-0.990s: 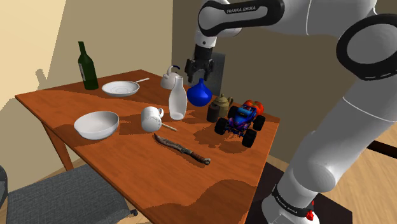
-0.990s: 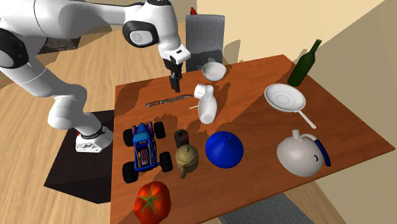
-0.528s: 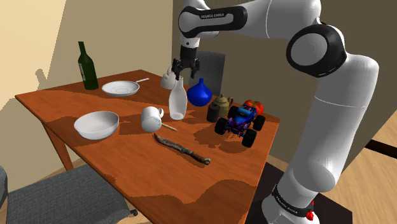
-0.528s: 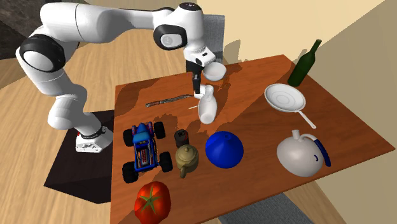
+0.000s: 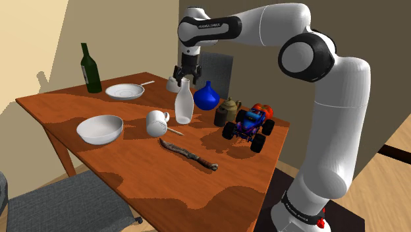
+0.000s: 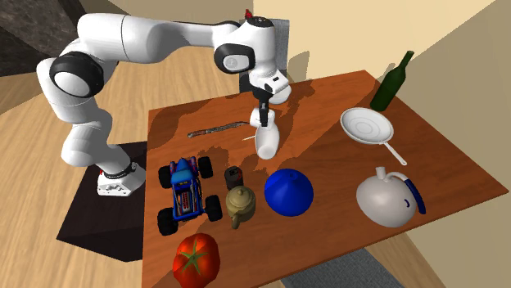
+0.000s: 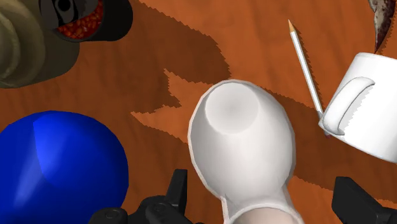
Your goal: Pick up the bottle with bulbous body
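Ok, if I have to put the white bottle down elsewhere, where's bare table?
Bare wood lies between the knife and the table edge by the chair, and between the green bottle and the bowl. Around the white bottle it is crowded: mug, blue vase, teapot and toy truck stand close.

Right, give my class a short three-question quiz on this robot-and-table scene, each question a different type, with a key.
1. True or false: the black two-finger gripper is shut on the white bulbous bottle.
2. How does the blue round-bodied flask stand relative to that bottle? A) touching it B) apart from it C) on top of it
3. Fill in: the body of the toy monster truck is mainly ____.
Key: 1 false, its fingers stand open either side of the bottle; 2 B; 3 blue.
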